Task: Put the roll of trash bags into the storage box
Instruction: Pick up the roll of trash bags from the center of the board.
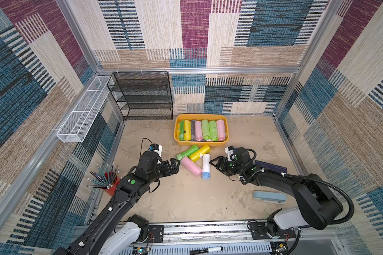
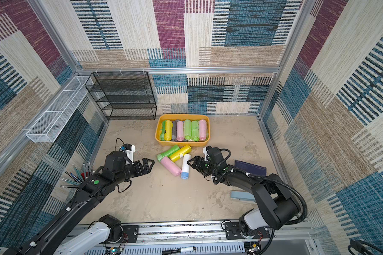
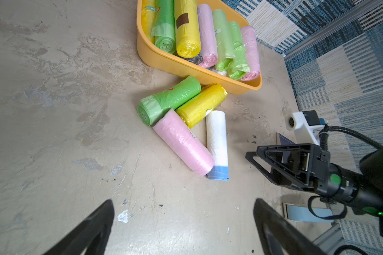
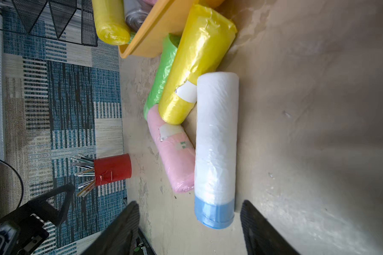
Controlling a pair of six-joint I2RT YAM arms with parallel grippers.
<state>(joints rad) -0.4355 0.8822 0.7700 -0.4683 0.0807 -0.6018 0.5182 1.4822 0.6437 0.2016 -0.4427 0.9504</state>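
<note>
Orange-yellow storage box (image 1: 208, 144) sat centre-frame in a top view, white trash-bag roll (image 1: 206, 164) outside, just below. Left wrist view: left gripper (image 3: 182, 201) gaped empty. Right wrist view: right gripper (image 4: 189, 202), jaws parted, hung near the roll.

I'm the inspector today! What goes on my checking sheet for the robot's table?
Surface: beige table, stained and scuffed.
Job's things: storage box holds a row of rolls; green roll, yellow roll, pink roll and white roll lie on the table before it.
Clutter: red pencil cup, pale blue flat object, dark notebook, black mesh rack, white wire basket.
Grippers: left gripper open, empty; right gripper open, jaws near the white roll.
Cables: black corrugated hose, thin cable loop; neither touches a roll.
Surroundings: patchwork carpet walls, metal frame.
</note>
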